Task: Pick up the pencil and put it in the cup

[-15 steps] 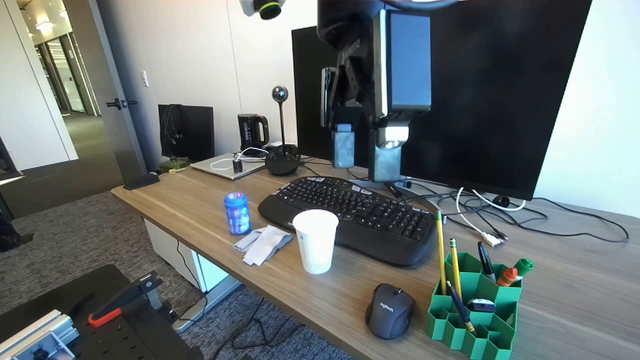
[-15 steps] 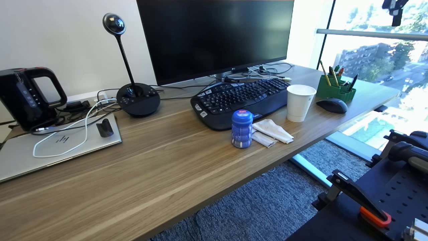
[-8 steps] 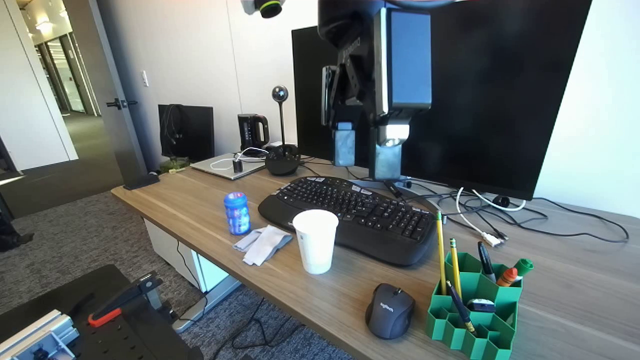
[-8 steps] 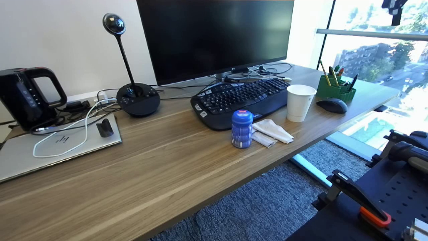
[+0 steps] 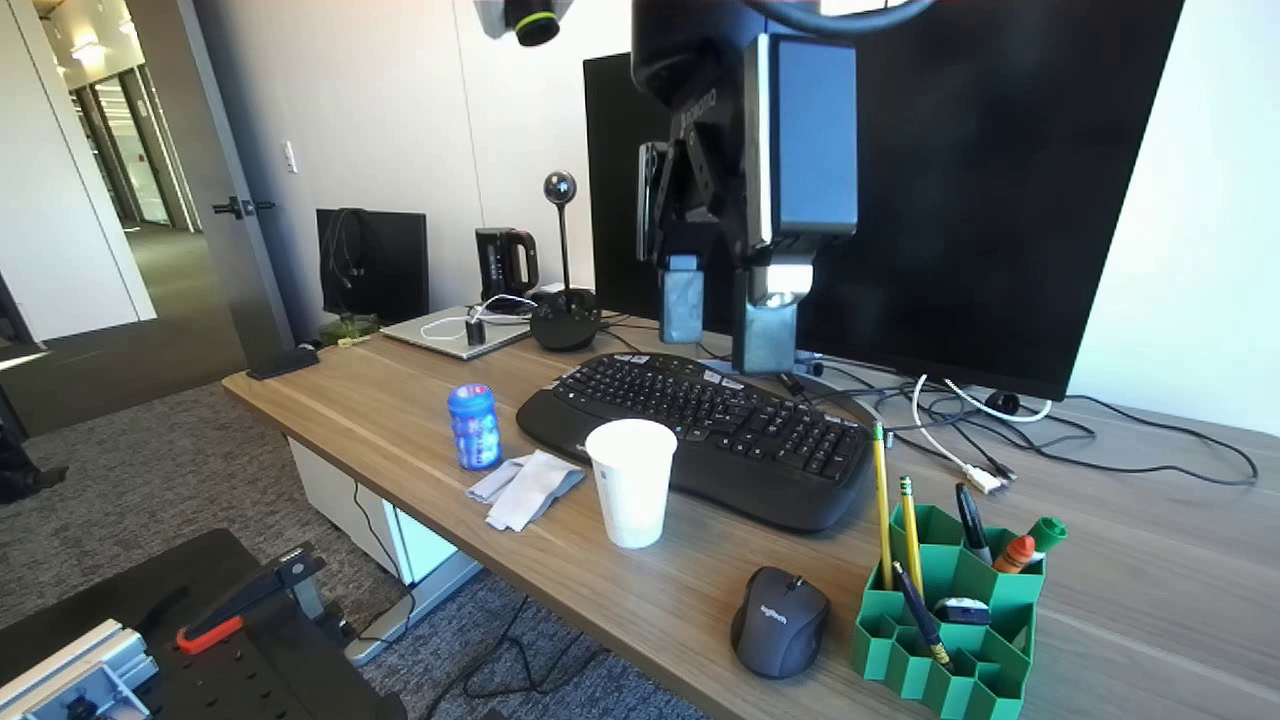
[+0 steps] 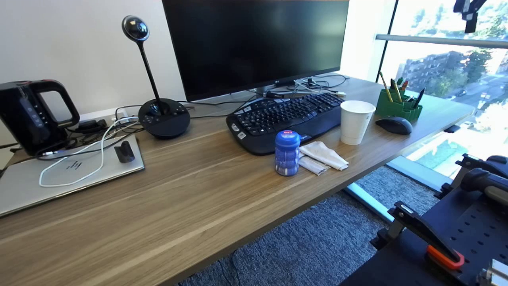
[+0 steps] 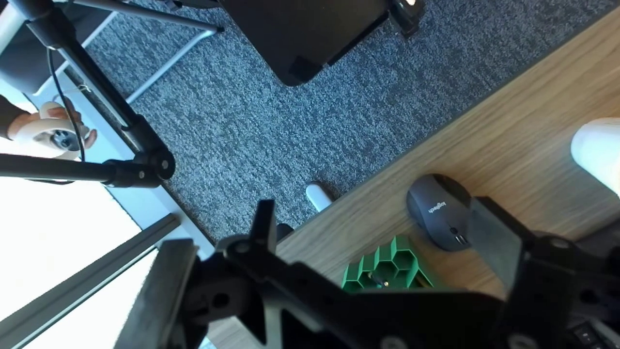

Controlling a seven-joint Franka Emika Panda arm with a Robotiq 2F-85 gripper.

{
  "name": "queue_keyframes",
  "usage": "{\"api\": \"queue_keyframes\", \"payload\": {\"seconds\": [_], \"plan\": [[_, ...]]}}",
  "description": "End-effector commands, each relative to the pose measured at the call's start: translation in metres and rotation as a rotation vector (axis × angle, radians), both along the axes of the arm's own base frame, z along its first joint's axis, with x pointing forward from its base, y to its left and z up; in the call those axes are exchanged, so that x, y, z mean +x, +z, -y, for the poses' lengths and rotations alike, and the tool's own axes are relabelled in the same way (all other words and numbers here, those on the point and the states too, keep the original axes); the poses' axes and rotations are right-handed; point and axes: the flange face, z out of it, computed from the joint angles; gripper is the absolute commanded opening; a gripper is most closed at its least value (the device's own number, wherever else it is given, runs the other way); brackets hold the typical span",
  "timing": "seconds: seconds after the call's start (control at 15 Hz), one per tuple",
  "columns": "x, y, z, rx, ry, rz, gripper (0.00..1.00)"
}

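Two yellow pencils (image 5: 883, 515) stand slightly tilted in the green holder (image 5: 910, 677); the white cup (image 5: 632, 485) is upright on the worktop (image 5: 1150, 600), with the dark mouse (image 5: 780, 625) between holder and cup. Well above them hangs the end effector (image 5: 723, 335), pointing down, its upper part cut off in both exterior views. Its fingers (image 5: 767, 337) are spread wide apart and grip nothing; in the wrist view, part of the holder shows between them.

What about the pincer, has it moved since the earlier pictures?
Yes: in an exterior view, the pincer has shifted slightly down and toward the picture's left, judged against the monitor.
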Motion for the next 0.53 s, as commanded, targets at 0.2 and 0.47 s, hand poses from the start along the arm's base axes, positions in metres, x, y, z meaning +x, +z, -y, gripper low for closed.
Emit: {"api": "queue_keyframes", "payload": {"seconds": [0.2, 0.47], "plan": [[0.008, -0.032, 0.008, -0.035, -0.016, -0.052, 1.0], [0.014, -0.051, 0.016, -0.03, -0.02, -0.057, 1.0]]}}
